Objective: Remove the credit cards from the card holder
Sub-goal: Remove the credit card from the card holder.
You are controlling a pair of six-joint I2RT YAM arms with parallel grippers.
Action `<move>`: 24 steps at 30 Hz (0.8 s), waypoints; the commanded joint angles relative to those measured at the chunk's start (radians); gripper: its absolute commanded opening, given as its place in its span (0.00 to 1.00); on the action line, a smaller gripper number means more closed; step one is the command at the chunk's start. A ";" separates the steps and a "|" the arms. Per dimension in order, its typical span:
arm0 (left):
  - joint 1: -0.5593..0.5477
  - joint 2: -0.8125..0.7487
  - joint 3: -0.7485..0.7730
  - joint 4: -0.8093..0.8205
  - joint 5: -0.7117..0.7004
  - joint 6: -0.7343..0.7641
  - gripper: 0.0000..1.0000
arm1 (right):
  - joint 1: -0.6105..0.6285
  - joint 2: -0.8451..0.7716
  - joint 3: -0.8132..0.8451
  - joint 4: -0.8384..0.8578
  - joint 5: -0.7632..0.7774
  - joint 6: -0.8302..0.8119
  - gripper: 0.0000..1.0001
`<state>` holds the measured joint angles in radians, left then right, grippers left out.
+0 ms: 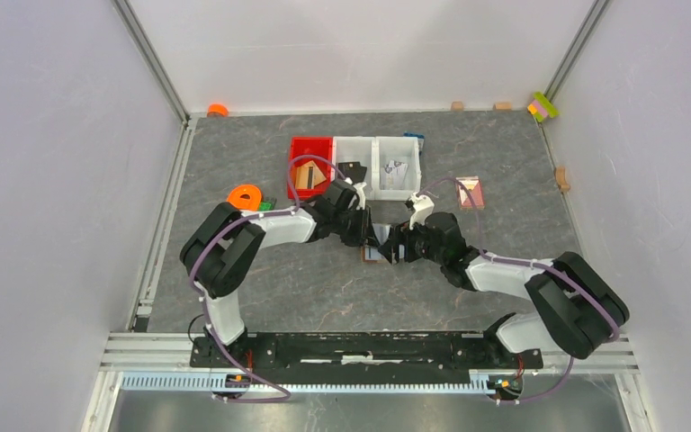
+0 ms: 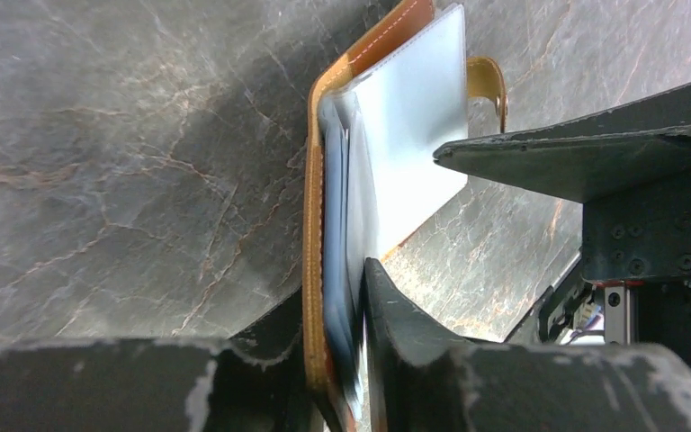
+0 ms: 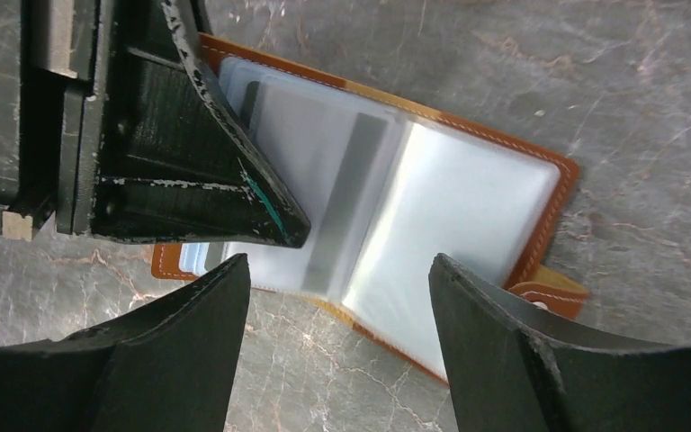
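The brown card holder [image 3: 553,193] lies open on the table, its pale plastic sleeves [image 3: 450,207] facing up and the snap tab [image 3: 549,292] at the right. It is small between the two grippers in the top view [image 1: 373,255]. My left gripper [image 2: 337,297] is shut on one half of the card holder [image 2: 313,216], seen edge-on with its grey-blue sleeves [image 2: 414,126]. My right gripper [image 3: 337,301] is open and empty, just above the holder's near edge. A dark edge [image 3: 250,101] shows inside a sleeve; no credit card is clearly visible.
A red bin [image 1: 310,166] and two white bins [image 1: 378,166] stand behind the grippers. A pink-red picture card [image 1: 470,192] lies to the right and an orange piece [image 1: 245,195] to the left. Small blocks [image 1: 543,106] sit by the back wall.
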<state>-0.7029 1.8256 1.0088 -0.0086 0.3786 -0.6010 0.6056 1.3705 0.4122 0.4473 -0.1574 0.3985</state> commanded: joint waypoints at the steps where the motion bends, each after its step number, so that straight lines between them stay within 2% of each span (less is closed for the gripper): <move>1: 0.004 0.041 0.040 -0.019 0.127 0.013 0.27 | 0.007 0.043 0.040 0.069 -0.067 -0.004 0.77; 4: 0.016 0.046 0.034 -0.009 0.147 0.004 0.32 | 0.009 0.077 0.048 0.078 -0.093 0.004 0.79; 13: 0.034 0.005 -0.010 0.073 0.215 -0.030 0.39 | 0.020 0.109 0.073 0.044 -0.087 -0.006 0.80; 19: 0.034 -0.006 -0.022 0.099 0.238 -0.051 0.41 | 0.033 0.118 0.091 0.018 -0.063 -0.015 0.80; 20: 0.034 -0.008 -0.022 0.099 0.239 -0.051 0.40 | 0.034 0.119 0.091 0.015 -0.055 -0.015 0.79; 24: 0.037 -0.019 -0.027 0.099 0.237 -0.051 0.40 | 0.035 0.126 0.106 -0.025 0.007 -0.013 0.61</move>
<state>-0.6613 1.8599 0.9874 0.0456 0.5560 -0.6174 0.6353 1.4769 0.4690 0.4374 -0.2241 0.3946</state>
